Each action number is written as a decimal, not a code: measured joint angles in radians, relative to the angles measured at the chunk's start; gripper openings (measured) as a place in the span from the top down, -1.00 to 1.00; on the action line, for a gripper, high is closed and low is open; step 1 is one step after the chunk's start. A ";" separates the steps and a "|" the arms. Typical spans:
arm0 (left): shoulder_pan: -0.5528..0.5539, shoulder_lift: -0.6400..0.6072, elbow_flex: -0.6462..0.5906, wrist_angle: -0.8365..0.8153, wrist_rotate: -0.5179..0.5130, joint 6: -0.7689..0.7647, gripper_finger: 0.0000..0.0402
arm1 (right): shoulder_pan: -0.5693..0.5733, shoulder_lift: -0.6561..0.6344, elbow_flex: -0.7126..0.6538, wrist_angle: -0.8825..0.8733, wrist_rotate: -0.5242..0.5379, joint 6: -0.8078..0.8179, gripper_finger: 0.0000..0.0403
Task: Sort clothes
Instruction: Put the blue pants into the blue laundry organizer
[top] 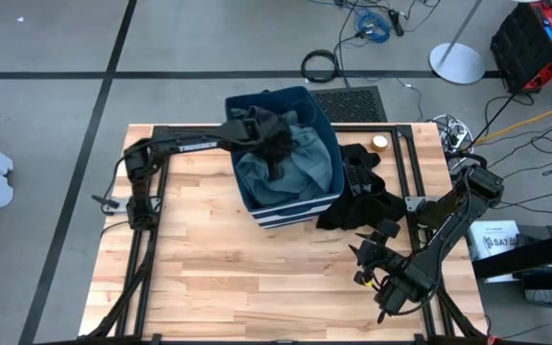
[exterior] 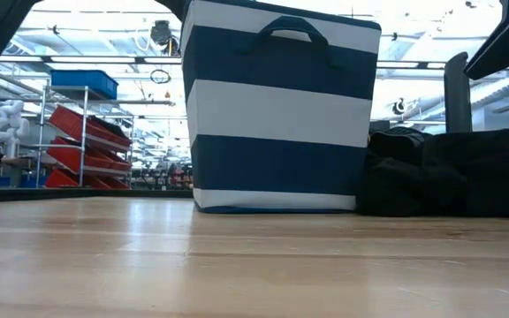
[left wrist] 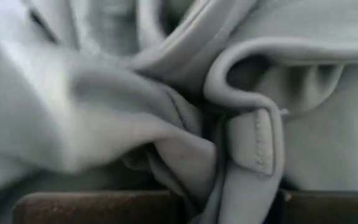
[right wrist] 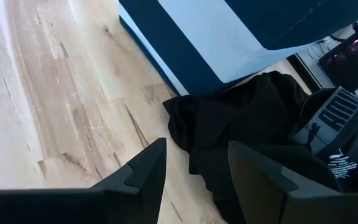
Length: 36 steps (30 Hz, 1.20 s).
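While the left claw (top: 262, 129) sits buried in the bin's (top: 300, 209) grey cloth (left wrist: 135, 118), grip unreadable | we'd pinch a soft fold | right claw (right wrist: 194, 177) part open just short of the black garment (right wrist: 247, 118).

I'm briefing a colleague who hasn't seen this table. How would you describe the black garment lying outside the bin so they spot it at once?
Find the navy-and-white striped bin at the back middle of the wooden table. The black garment lies crumpled on the tabletop against the bin's right side, just ahead of the right gripper. Unlike the grey-green clothes in the bin, it is black with white lettering.
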 joint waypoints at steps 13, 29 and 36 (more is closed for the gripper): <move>-0.028 0.085 0.005 -0.287 -0.087 0.175 0.81 | 0.000 0.000 0.000 -0.002 -0.003 0.016 0.21; -0.027 -0.045 -0.010 -0.583 -0.209 0.358 0.81 | 0.000 0.000 0.000 0.007 -0.006 0.018 0.21; -0.068 -0.053 -0.010 -0.605 -0.206 0.383 0.81 | 0.000 0.000 0.000 0.010 -0.010 0.023 0.21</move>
